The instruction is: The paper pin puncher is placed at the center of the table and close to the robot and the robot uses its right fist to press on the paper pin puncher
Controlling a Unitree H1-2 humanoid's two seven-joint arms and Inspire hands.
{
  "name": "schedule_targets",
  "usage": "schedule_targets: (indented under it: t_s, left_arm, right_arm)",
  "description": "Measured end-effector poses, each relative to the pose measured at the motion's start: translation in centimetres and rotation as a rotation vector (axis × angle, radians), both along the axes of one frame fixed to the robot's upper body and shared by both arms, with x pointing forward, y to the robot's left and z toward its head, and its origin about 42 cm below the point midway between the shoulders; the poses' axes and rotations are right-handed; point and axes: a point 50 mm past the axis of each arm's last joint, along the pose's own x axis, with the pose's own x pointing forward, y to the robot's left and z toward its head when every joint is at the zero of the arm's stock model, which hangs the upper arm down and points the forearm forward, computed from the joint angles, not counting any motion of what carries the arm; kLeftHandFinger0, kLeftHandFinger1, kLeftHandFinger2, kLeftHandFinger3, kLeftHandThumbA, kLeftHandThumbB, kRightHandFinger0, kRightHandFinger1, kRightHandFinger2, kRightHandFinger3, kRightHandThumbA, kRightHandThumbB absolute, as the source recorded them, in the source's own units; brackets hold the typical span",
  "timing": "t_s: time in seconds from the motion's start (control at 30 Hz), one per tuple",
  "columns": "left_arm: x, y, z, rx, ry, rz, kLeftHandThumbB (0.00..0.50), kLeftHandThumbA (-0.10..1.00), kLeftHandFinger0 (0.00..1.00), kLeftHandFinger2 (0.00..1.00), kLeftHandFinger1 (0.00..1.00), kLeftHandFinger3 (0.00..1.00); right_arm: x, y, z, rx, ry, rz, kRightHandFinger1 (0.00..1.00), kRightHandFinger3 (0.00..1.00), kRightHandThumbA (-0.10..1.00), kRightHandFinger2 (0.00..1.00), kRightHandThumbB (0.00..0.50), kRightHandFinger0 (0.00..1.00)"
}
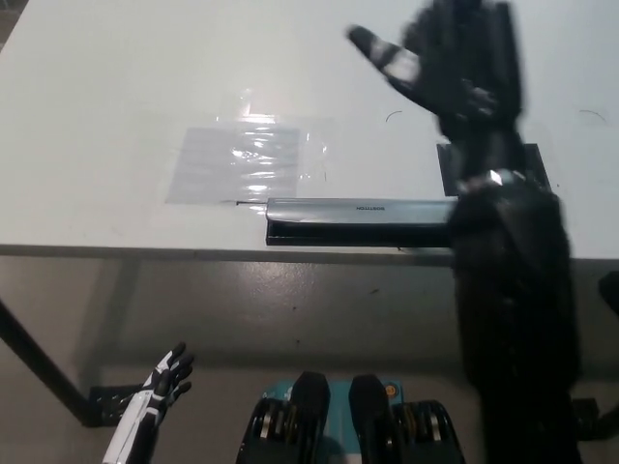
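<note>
White surface point(97, 116): paper pin puncher point(353, 220) at near edge, long axis left-right. Right hand point(455, 63) raised beyond it, fingers point(377, 48) apart, prob. blurred. Left hand point(160, 387) low, fingers apart.

Single head view, steeply down, near edge of white table point(97, 116)

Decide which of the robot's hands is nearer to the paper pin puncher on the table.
The right. The black right hand is raised over the table just beyond the paper pin puncher; its arm crosses the puncher's right end. The white left hand hangs low, below the table's near edge.
</note>
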Motion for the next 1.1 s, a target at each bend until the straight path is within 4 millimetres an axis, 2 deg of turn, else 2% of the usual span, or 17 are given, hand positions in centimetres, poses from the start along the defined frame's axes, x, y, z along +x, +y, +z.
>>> schedule_targets:
  t_s: [0.07, 0.1, 0.17, 0.23, 0.3, 0.4, 0.43, 0.6, 0.7, 0.77, 0.8, 0.9, 1.03, 1.1]
  left_arm:
    - [0.0, 0.0, 0.0, 0.000, -0.002, 0.000, 0.236, 1.00, 1.00, 1.00, 1.00, 1.00]
    - [0.0, 0.0, 0.1, 0.000, -0.003, -0.001, 0.232, 1.00, 1.00, 1.00, 1.00, 1.00]
    - [0.0, 0.0, 0.1, 0.000, -0.006, -0.001, 0.227, 1.00, 1.00, 1.00, 1.00, 1.00]
    - [0.1, 0.0, 0.2, 0.000, -0.008, -0.002, 0.222, 1.00, 1.00, 1.00, 1.00, 1.00]
    - [0.1, 0.0, 0.2, 0.000, -0.009, -0.005, 0.232, 1.00, 1.00, 1.00, 1.00, 1.00]
    - [0.1, -0.1, 0.2, 0.001, -0.009, -0.012, 0.232, 1.00, 1.00, 1.00, 1.00, 1.00]
    - [0.1, -0.1, 0.2, 0.001, -0.009, -0.014, 0.230, 1.00, 1.00, 1.00, 1.00, 1.00]
    - [0.1, -0.1, 0.3, 0.002, -0.010, -0.020, 0.246, 1.00, 1.00, 1.00, 1.00, 1.00]
    - [0.1, -0.1, 0.4, 0.002, -0.014, -0.023, 0.228, 1.00, 1.00, 1.00, 1.00, 1.00]
    - [0.2, -0.1, 0.5, 0.002, -0.019, -0.026, 0.226, 1.00, 1.00, 1.00, 1.00, 1.00]
    - [0.2, -0.1, 0.5, 0.002, -0.019, -0.026, 0.230, 1.00, 1.00, 1.00, 1.00, 1.00]
    - [0.2, -0.1, 0.5, 0.002, -0.019, -0.028, 0.238, 1.00, 1.00, 1.00, 1.00, 1.00]
    - [0.2, -0.1, 0.5, 0.002, -0.019, -0.028, 0.232, 1.00, 1.00, 1.00, 1.00, 1.00]
    - [0.2, -0.1, 0.5, 0.002, -0.019, -0.028, 0.229, 1.00, 1.00, 1.00, 1.00, 1.00]
  right_arm:
    - [1.3, 1.0, -1.1, -0.020, 0.063, 0.010, 0.00, 0.16, 1.00, 0.24, 0.170, 0.00]
    - [1.8, 1.3, -2.1, -0.031, 0.102, 0.012, 0.00, 0.11, 1.00, 0.19, 0.155, 0.00]
    - [2.9, 1.9, -4.3, -0.059, 0.179, 0.012, 0.00, 0.04, 1.00, 0.15, 0.154, 0.00]
    - [3.5, 2.2, -6.1, -0.082, 0.235, 0.007, 0.00, 0.05, 1.00, 0.17, 0.160, 0.00]
    - [4.0, 2.4, -7.6, -0.098, 0.278, -0.001, 0.02, 0.18, 1.00, 0.30, 0.186, 0.00]
    - [4.1, 2.7, -9.6, -0.115, 0.327, -0.016, 0.06, 0.31, 1.00, 0.37, 0.176, 0.00]
    - [4.1, 2.7, -10.1, -0.119, 0.340, -0.020, 0.08, 0.34, 1.00, 0.39, 0.163, 0.00]
    - [3.8, 2.7, -12.7, -0.131, 0.380, -0.037, 0.17, 0.47, 1.00, 0.47, 0.160, 0.00]
    - [3.6, 2.5, -14.2, -0.141, 0.400, -0.048, 0.19, 0.47, 1.00, 0.48, 0.180, 0.01]
    - [3.5, 2.4, -15.1, -0.143, 0.414, -0.054, 0.18, 0.45, 1.00, 0.46, 0.168, 0.00]
    - [3.4, 2.3, -15.5, -0.146, 0.423, -0.055, 0.11, 0.38, 1.00, 0.38, 0.160, 0.00]
    - [3.4, 2.2, -16.7, -0.154, 0.448, -0.059, 0.06, 0.34, 1.00, 0.31, 0.152, 0.00]
    - [3.8, 2.0, -18.1, -0.160, 0.459, -0.072, 0.07, 0.34, 1.00, 0.33, 0.171, 0.00]
    - [4.2, 2.0, -18.5, -0.161, 0.457, -0.077, 0.08, 0.35, 1.00, 0.35, 0.155, 0.00]
